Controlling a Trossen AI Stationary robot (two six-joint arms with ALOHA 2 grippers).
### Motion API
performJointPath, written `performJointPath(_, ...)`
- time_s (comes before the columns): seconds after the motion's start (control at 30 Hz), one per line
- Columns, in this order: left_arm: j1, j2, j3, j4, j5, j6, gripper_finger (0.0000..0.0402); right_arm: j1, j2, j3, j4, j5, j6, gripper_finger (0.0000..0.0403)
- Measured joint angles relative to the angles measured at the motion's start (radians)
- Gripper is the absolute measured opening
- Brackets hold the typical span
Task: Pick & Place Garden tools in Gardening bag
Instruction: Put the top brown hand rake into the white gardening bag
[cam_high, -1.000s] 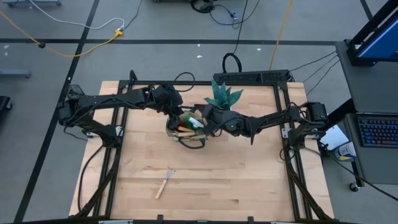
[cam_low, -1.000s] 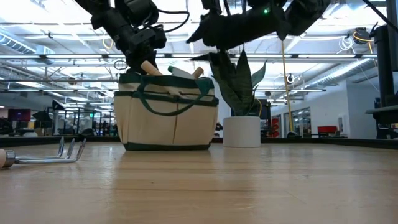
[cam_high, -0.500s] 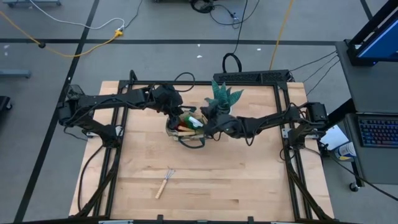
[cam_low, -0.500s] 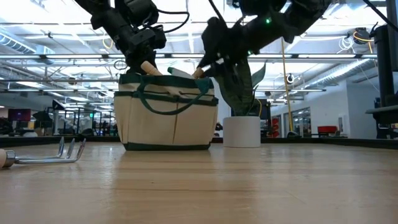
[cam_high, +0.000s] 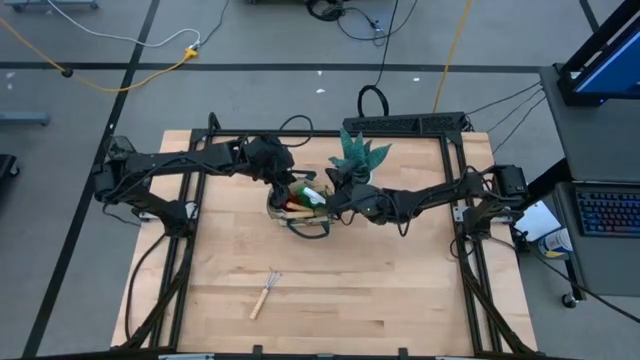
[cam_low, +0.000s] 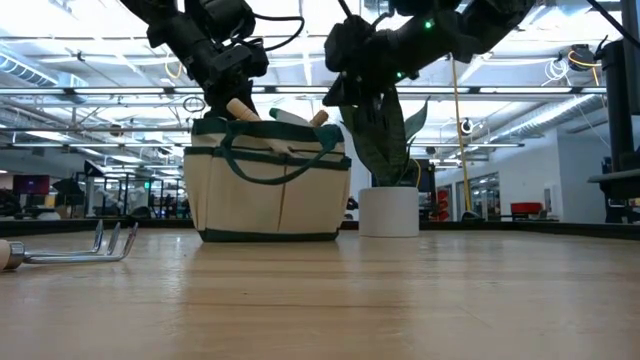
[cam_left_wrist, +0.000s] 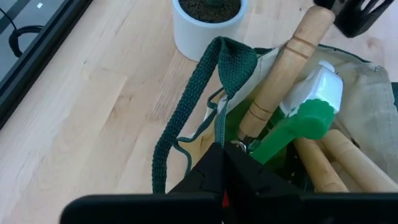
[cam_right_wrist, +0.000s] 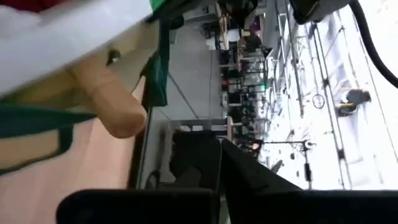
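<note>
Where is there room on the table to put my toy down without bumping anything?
The big bare patch of the pale wooden table lies right of the small wooden-handled rake, near the front edge. Another lies between the rake and the tan fabric bag with green trim. It is crowded around the bag, where both grippers meet beside the teal spiky plant in its white pot.

A light wooden desk (cam_high: 380, 290) with a black metal frame (cam_high: 400, 132) along its edges stands on a grey floor (cam_high: 250, 90). Toward the desk's far edge sits a teal spiky plant (cam_high: 360, 153) in a white pot (cam_low: 388, 212); the pot's dark soil (cam_left_wrist: 209, 7) shows in the left wrist view. A yellow cable (cam_high: 150, 72) and black cables (cam_high: 385, 40) trail over the floor behind. On a side surface to the right lie a backlit keyboard (cam_high: 607, 214) and, above it, a blue-lit monitor (cam_high: 605, 60).
</note>
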Motion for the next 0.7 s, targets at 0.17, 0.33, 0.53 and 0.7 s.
performJointPath(0.17, 0.000, 0.000, 0.000, 0.001, 0.000, 0.000, 0.0014, 0.024, -0.001, 0.000, -0.030, -0.081, 0.106, 0.0001)
performJointPath(0.33, 0.000, 0.000, 0.000, 0.002, 0.000, 0.000, 0.0005, 0.024, -0.001, 0.000, -0.078, -0.100, 0.231, 0.0001)
performJointPath(0.53, 0.000, 0.000, 0.000, 0.003, 0.000, 0.000, 0.0009, 0.024, -0.001, 0.000, -0.078, -0.105, 0.291, 0.0000)
performJointPath(0.7, 0.000, 0.000, 0.000, 0.003, -0.002, 0.000, 0.0010, 0.016, -0.001, 0.000, -0.092, -0.246, 0.396, 0.0000)
